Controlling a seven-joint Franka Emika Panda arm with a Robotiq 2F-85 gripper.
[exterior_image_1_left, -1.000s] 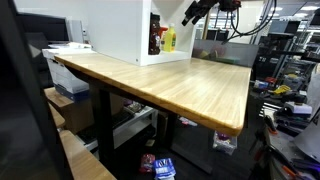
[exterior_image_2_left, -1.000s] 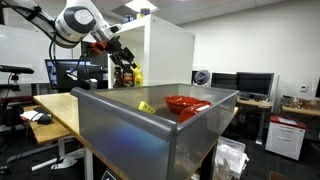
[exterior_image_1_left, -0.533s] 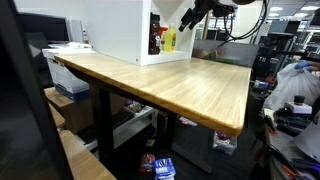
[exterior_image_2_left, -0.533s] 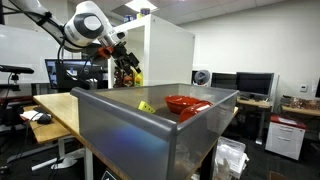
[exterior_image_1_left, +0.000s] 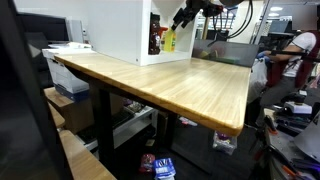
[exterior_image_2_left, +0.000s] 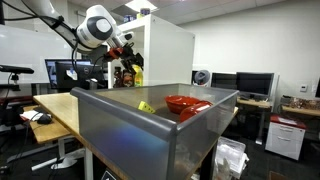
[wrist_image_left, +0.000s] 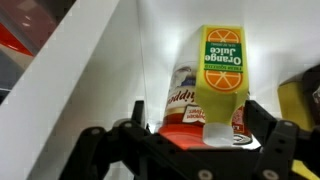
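White rounded arm (exterior_image_2_left: 97, 27), smooth glossy shells, black blocky claw (wrist_image_left: 195, 125) with two fingers (wrist_image_left: 137, 120), dark cables (exterior_image_1_left: 236, 18)

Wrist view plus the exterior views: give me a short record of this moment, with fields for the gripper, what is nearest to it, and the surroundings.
gripper: gripper open, empty, raised at the open side of the white cabinet
nearest: orange juice carton, upright, framed between the fingers, not touched
beside it: jar at its left, partly hidden by it; yellow bottle at its right
support: cabinet stands on the wooden table
elsewhere: grey bin with a red bowl inside
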